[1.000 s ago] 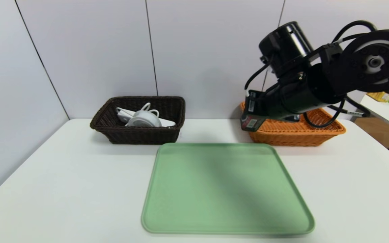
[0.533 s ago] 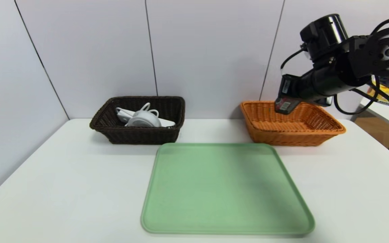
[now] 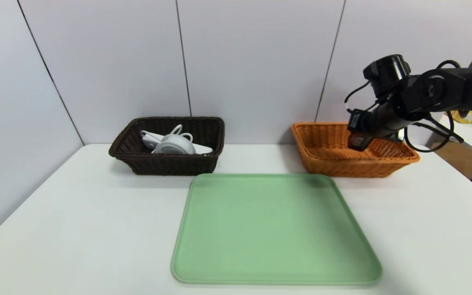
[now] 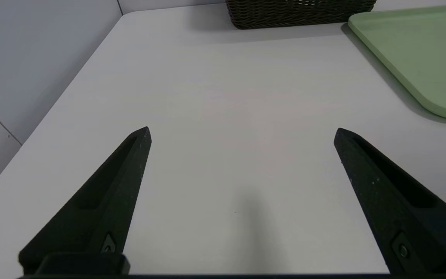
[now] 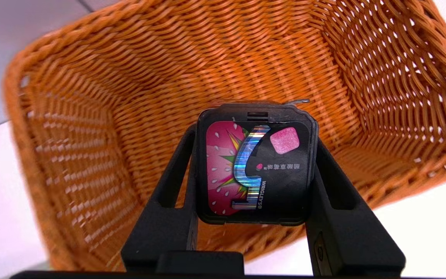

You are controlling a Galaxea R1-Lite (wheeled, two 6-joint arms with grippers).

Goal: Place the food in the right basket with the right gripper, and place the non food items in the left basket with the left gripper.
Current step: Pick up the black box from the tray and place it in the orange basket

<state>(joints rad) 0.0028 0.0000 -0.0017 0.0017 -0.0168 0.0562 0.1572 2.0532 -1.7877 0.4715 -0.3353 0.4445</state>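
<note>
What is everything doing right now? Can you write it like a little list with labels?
right claw: shut on the dark gum box, held over the orange basket
orange basket: nothing seen inside it
left claw: open, holding nothing, above bare table
dark brown basket: holds the white power strip and the round white tub
green tray: nothing on it, in the middle of the table
left to do: box not yet dropped in the basket

The right gripper (image 3: 358, 141), clamped on the food (image 3: 357, 140), has been carried from the right basket's (image 3: 330, 166) left rim rightward and lowered over its interior.
</note>
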